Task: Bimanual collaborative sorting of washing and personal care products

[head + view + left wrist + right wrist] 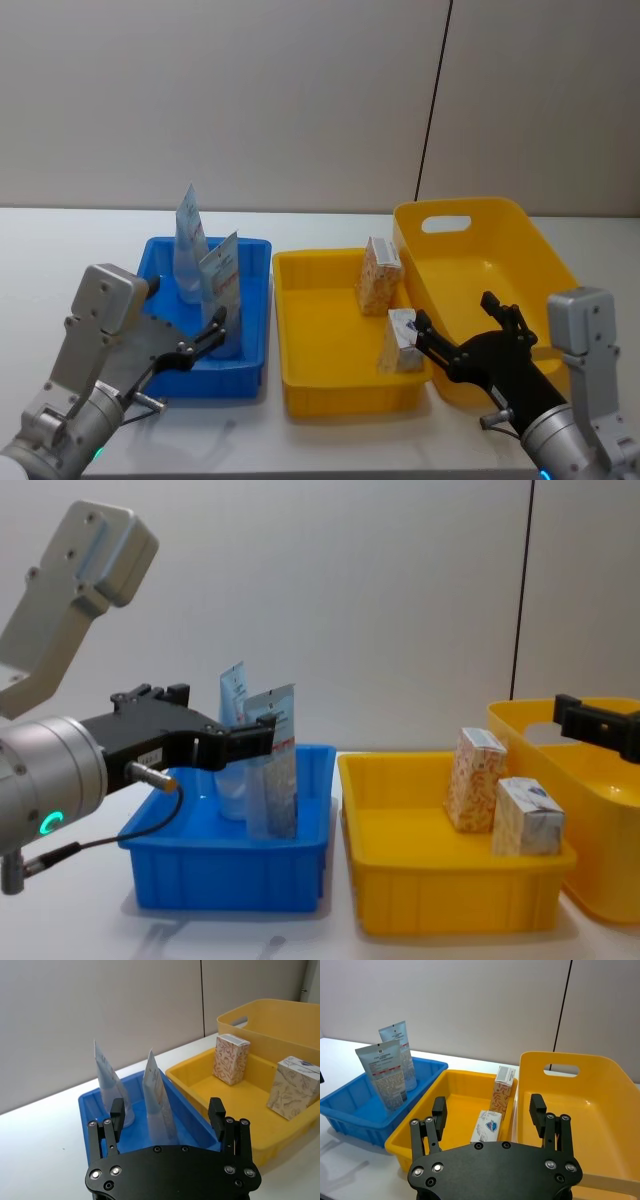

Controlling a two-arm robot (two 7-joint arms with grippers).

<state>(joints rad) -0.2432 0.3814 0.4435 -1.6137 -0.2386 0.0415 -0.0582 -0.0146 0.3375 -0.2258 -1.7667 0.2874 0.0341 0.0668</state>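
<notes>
Table point(60, 250), white, carrying three bins in a row across the middle of the head view.

Blue bin point(160, 262), left of centre: holds two tubes standing on their caps. Clear tube with blue-white label point(190, 245) at the rear; grey-blue flat-ended squeeze tube point(222, 290) just in front of it, leaning slightly.

Low yellow bin point(320, 330), centre: holds two cartons along its right wall. Taller orange-speckled carton point(378, 278) upright toward the back; white-and-blue carton point(402, 342) nearer the front, tilted.

Tall yellow bin point(500, 255) with handle slot, right: upright, standing beside the low yellow bin.

Left gripper point(215, 332), lower left: fingers spread apart, holding nothing, tips close to the grey-blue tube above the blue bin.

Right gripper point(455, 312), lower right: fingers spread wide, holding nothing, poised over the tall yellow bin's front wall, one tip near the white-and-blue carton.
</notes>
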